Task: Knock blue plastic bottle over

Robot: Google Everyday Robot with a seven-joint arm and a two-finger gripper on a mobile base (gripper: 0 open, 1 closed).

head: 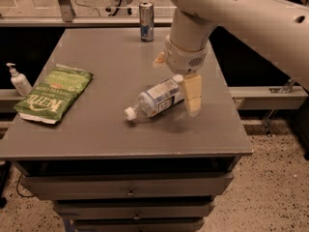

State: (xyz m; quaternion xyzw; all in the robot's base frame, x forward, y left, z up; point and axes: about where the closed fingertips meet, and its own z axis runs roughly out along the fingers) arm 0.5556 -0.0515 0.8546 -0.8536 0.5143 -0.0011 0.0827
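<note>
The blue plastic bottle (159, 99) lies on its side on the grey table (106, 129), its white cap (129, 113) pointing to the front left and its white label facing up. My gripper (175, 77) hangs just above the bottle's base end, open and empty. One cream finger (192, 94) reaches down beside the right end of the bottle; the other fingertip (159, 59) shows behind it. The large white arm comes in from the upper right.
A slim silver-and-blue can (146, 21) stands upright at the table's far edge. A green chip bag (54, 94) lies flat on the left. A small white pump bottle (18, 79) stands off the left edge. Drawers are below the tabletop.
</note>
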